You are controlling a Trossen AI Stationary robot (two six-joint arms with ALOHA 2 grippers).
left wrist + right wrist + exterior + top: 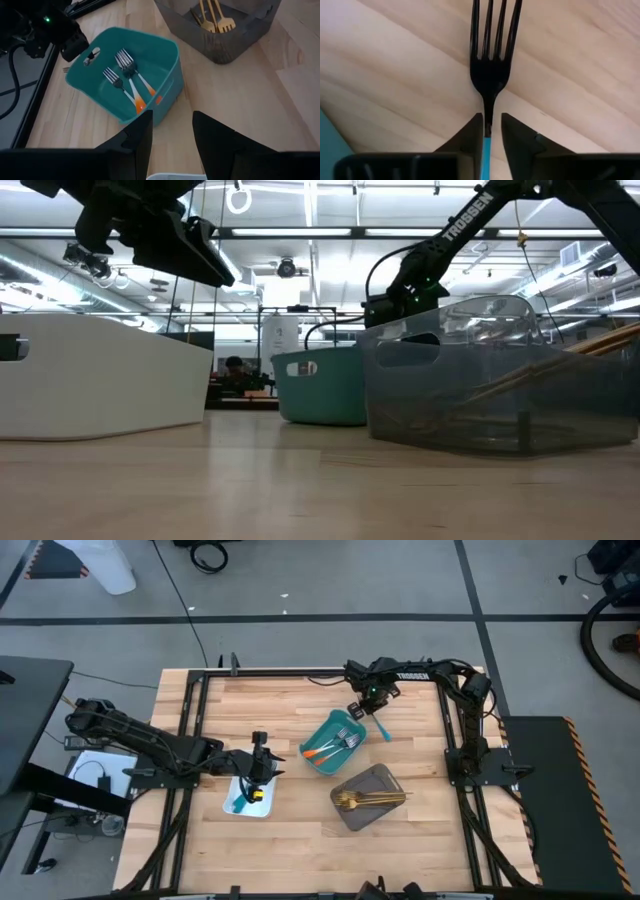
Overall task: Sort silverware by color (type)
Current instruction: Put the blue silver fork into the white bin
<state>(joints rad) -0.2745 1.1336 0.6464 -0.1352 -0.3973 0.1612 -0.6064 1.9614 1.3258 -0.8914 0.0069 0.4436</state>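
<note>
Right gripper sits upper centre of the high view, just past the teal tray's far rim, fingers slightly open either side of the neck of a blue-handled fork, tines pointing away over bare wood. I judge you're mid-pickup: close the pinch centred on the stem, lift straight, don't let it twist, then carry it to the white tray at lower left where blue already lies. Left gripper hovers over that white tray, jaws apart, nothing held. Orange-handled forks in teal tray, gold forks in grey tray
</note>
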